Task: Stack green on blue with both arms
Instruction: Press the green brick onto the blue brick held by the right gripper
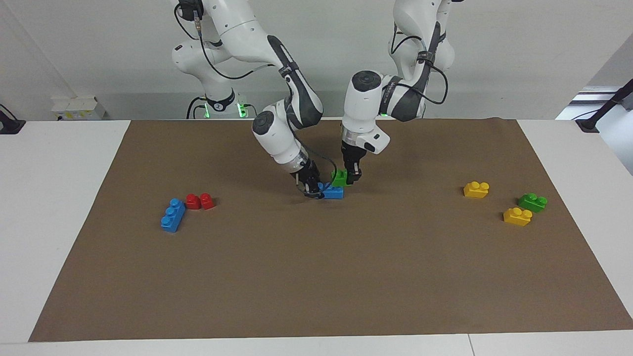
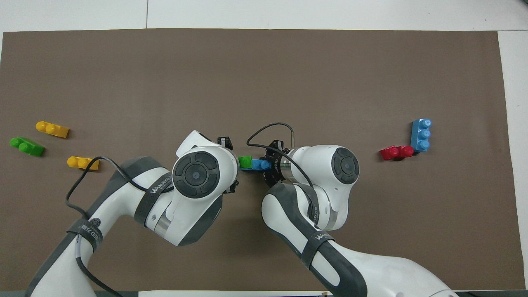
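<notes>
Green (image 1: 339,178) sits on blue (image 1: 333,192), mid brown mat (image 1: 316,277); left gripper (image 1: 353,176) clasps green, right gripper (image 1: 312,188) seemingly clamps blue, contact hidden.

Left gripper (image 1: 353,177) under its own wrist overhead; green brick (image 2: 245,161) half-covered

Legible lettering appears only on the grey straps around the arms. The strap on the left arm (image 2: 154,190) reads "WANLEED". A strap on the right arm (image 2: 319,238) carries similar white lettering, too small to read with certainty.
</notes>
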Robot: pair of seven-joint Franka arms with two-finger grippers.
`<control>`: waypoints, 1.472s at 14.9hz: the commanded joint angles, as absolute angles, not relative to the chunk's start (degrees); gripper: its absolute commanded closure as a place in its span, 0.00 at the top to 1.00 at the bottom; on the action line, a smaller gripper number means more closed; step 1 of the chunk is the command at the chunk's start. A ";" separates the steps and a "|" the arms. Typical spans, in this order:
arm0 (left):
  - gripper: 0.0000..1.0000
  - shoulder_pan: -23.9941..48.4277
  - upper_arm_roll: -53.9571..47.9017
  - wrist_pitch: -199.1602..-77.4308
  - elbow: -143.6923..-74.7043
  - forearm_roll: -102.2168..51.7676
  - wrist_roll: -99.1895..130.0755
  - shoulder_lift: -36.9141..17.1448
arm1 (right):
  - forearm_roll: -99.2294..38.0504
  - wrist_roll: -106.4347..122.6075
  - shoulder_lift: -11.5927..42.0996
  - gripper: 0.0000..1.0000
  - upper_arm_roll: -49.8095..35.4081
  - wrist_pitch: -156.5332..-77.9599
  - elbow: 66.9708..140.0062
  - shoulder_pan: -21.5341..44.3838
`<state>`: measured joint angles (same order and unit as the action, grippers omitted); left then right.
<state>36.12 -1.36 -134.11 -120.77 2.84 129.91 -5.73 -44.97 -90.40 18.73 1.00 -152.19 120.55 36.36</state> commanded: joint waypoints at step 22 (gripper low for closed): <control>0.00 38.94 -0.35 -137.73 -121.29 6.50 131.66 -10.81 | -46.76 -87.98 20.04 0.00 0.70 -155.74 121.46 37.44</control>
